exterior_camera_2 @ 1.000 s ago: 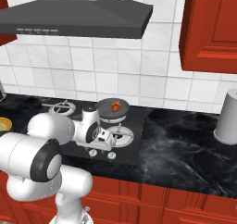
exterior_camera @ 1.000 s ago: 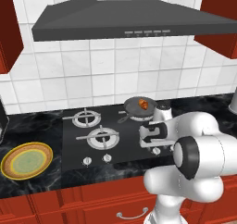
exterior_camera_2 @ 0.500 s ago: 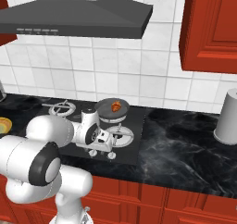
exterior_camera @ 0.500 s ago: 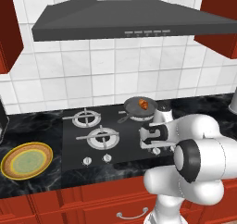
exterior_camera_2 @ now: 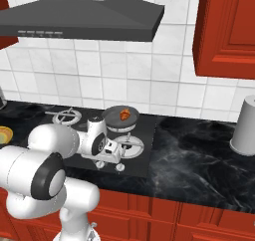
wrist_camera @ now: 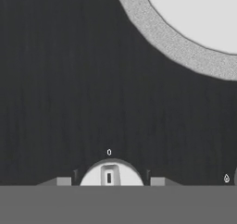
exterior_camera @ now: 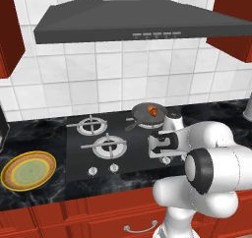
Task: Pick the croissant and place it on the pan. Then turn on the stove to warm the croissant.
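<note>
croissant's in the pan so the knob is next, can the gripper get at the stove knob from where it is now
Probably yes. In the hand view a silver knob sits right between the gripper finger tips on the stove glass, with nothing between them. The croissant already lies in the pan, behind the hand.

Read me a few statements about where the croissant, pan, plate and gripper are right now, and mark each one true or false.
1. The croissant lies in the pan. True.
2. The pan sits on a front burner. False: it is on the rear right burner of the stove.
3. The yellow-rimmed plate rests on the counter left of the stove. True.
4. The gripper grips the pan's handle. False: it is low at the stove's front edge, at a knob.
</note>
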You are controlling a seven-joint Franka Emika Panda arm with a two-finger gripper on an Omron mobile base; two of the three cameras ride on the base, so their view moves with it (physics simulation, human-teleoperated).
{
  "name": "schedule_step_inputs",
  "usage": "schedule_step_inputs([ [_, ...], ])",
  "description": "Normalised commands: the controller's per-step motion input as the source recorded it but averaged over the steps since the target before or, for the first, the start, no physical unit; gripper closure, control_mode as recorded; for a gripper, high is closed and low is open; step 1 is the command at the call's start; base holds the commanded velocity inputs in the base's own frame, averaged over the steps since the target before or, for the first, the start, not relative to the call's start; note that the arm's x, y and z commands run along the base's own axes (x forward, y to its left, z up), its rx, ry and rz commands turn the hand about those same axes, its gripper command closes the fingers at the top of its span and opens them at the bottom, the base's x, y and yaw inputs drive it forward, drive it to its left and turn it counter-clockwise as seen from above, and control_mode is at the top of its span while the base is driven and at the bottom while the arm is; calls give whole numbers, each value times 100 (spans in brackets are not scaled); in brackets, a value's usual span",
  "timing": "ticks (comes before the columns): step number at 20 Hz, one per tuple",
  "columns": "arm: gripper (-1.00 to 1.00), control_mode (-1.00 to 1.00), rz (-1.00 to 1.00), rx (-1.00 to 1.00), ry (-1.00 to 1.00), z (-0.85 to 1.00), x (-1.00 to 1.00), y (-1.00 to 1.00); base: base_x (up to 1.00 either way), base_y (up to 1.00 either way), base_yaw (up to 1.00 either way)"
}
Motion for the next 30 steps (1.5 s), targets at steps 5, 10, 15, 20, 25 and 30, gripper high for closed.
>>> schedule_step_inputs([
  [5, 100, -100, 3, 0, 0, -9, -3, 0, 0, 0, 0],
  [10, 100, -100, 20, 0, 0, -14, -10, 0, 0, 0, 0],
  [15, 100, -100, 23, 0, 0, -10, -8, 0, 0, 0, 0],
  [20, 100, -100, 25, 0, 0, -11, -13, 0, 0, 0, 0],
  [25, 100, -100, 32, 0, 0, -11, -13, 0, 0, 0, 0],
  [30, 100, -100, 31, 0, 0, -14, -15, 0, 0, 0, 0],
])
